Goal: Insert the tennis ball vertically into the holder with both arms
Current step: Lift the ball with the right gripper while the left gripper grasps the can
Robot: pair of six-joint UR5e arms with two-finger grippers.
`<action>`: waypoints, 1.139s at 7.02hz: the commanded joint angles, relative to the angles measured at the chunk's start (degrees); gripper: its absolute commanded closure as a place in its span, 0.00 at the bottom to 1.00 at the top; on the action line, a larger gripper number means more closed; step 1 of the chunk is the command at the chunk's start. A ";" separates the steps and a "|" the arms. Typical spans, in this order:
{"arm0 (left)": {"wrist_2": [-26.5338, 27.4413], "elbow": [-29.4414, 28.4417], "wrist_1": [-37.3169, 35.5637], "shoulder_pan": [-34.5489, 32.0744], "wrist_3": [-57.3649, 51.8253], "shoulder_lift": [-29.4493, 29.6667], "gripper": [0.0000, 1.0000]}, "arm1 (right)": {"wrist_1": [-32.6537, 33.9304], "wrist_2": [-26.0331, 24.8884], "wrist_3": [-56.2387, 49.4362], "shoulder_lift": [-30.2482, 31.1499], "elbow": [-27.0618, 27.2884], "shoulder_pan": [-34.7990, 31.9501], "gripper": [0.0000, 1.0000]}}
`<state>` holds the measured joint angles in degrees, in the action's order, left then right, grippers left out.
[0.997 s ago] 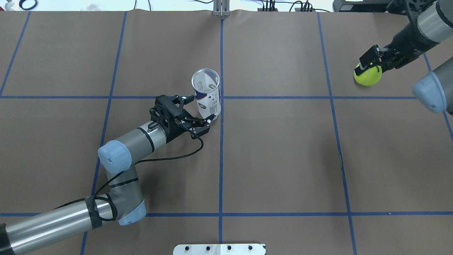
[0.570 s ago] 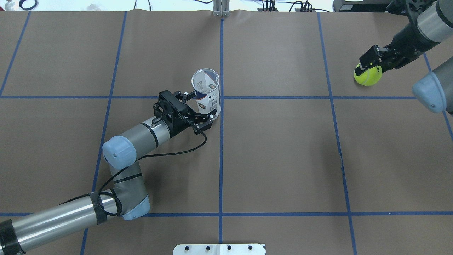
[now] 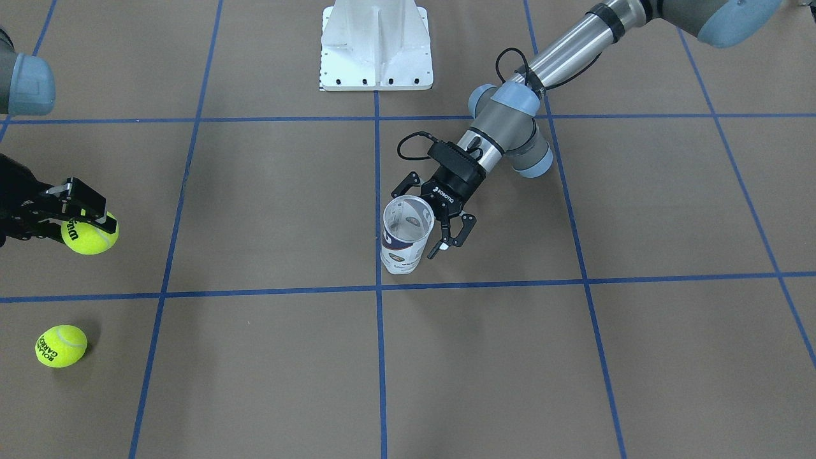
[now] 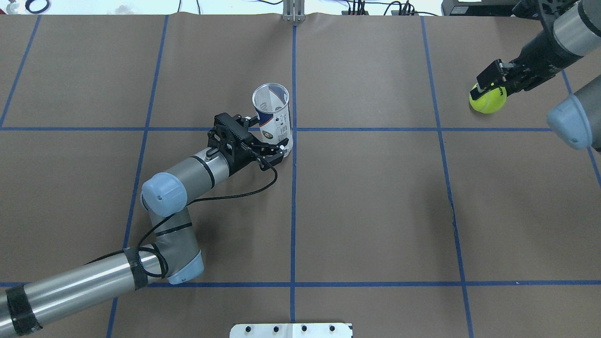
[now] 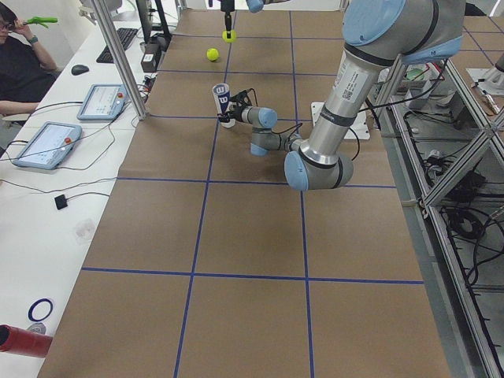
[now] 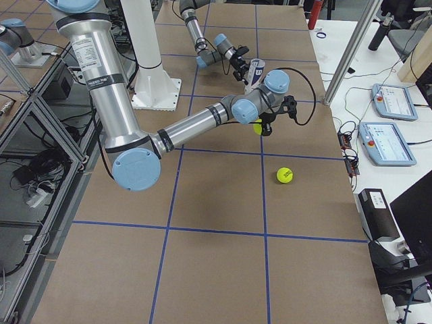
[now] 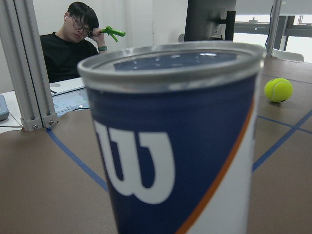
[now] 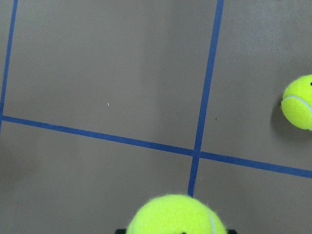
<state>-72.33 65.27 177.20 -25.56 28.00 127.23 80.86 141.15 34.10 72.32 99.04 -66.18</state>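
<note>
The holder (image 4: 273,119), a Wilson tennis-ball can with an open top, stands upright near the table's middle; it also shows in the front view (image 3: 404,234) and fills the left wrist view (image 7: 180,146). My left gripper (image 4: 263,138) is open, with a finger on each side of the can's lower part. My right gripper (image 4: 488,90) is shut on a yellow tennis ball (image 4: 488,101) at the far right, above the table; the ball shows in the front view (image 3: 90,234) and at the bottom of the right wrist view (image 8: 178,214).
A second tennis ball (image 3: 60,346) lies loose on the table near the right arm, also in the right wrist view (image 8: 298,102). The white pedestal base (image 3: 376,44) stands at the robot's edge. Operators' desks with tablets (image 5: 43,143) run along the far side.
My left arm has pushed forward, so the open fingers now straddle the can, and the can's top has shifted slightly. The right gripper and its ball have barely moved.
</note>
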 commanded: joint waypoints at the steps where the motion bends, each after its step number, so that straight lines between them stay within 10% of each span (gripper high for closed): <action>1: 0.00 -1.20 -0.01 0.16 0.21 1.09 0.01 | 0.00 0.00 0.00 -0.25 -0.07 0.00 1.00; 8: 0.00 -2.87 -0.01 0.95 0.30 2.94 0.01 | 0.00 0.18 4.99 -2.88 0.71 0.26 1.00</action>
<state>-72.33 62.54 177.19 -24.65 28.30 130.07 80.90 141.29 37.32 70.14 99.50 -66.05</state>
